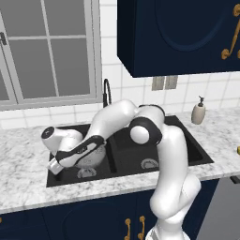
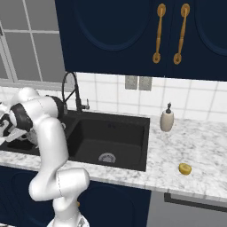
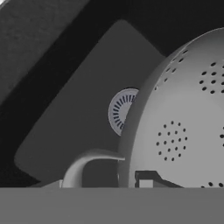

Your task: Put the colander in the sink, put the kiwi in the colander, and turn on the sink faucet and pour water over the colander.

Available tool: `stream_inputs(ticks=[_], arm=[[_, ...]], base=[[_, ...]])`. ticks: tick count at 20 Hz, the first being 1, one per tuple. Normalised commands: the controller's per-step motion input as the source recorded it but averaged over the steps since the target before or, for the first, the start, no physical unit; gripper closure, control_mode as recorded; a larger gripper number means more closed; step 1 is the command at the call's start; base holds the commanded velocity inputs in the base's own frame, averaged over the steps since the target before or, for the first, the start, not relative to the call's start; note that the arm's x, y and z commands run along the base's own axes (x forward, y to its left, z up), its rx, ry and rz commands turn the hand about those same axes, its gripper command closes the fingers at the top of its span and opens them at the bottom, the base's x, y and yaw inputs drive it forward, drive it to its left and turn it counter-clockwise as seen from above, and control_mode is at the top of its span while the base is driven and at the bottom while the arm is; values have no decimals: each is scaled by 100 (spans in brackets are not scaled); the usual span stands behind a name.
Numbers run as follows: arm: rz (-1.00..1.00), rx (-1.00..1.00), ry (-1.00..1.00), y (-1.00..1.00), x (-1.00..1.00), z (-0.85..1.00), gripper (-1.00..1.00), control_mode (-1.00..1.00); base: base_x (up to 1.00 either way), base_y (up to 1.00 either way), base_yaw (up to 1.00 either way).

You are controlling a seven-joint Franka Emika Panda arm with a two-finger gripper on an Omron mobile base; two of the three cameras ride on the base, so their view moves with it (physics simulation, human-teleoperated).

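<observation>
White arm [image 1: 164,154] rising from the base and bending left and down over the left basin of the black sink [image 1: 187,140]. Gripper [image 1: 57,165] above that basin, against the colander [image 1: 91,157]. In the hand view the colander [image 3: 183,127] fills the right side, its loop handle [image 3: 87,164] just beside a dark fingertip [image 3: 146,179]; whether the jaws are apart or clamped on the rim cannot be told. Silver drain [image 3: 120,111] partly covered by the colander's edge, on the basin floor.

Right basin bare, with its own drain [image 2: 107,157]. Kiwi [image 2: 185,168] on the marble counter [image 2: 195,142], well right of the sink and apart from the colander. Soap bottle [image 2: 166,119] near the sink's right rear corner. Black gooseneck faucet [image 2: 71,91] upright behind the sink, before the tiled wall. Window [image 1: 47,51] at rear left; dark blue cabinets [image 2: 133,35] above.
</observation>
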Motion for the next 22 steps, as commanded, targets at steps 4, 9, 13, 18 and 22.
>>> stream_inputs(ticks=[4,9,13,18,22], arm=[[9,8,0,-7,0,-18,100,-100],[8,3,3,0,2,-22,100,-100],[5,3,9,0,15,-13,100,-100],[2,2,11,0,17,-18,100,-100],[1,0,11,5,29,-29,100,-100]], base=[[0,0,0],[0,0,0],[0,0,0],[0,0,0],[0,0,0]])
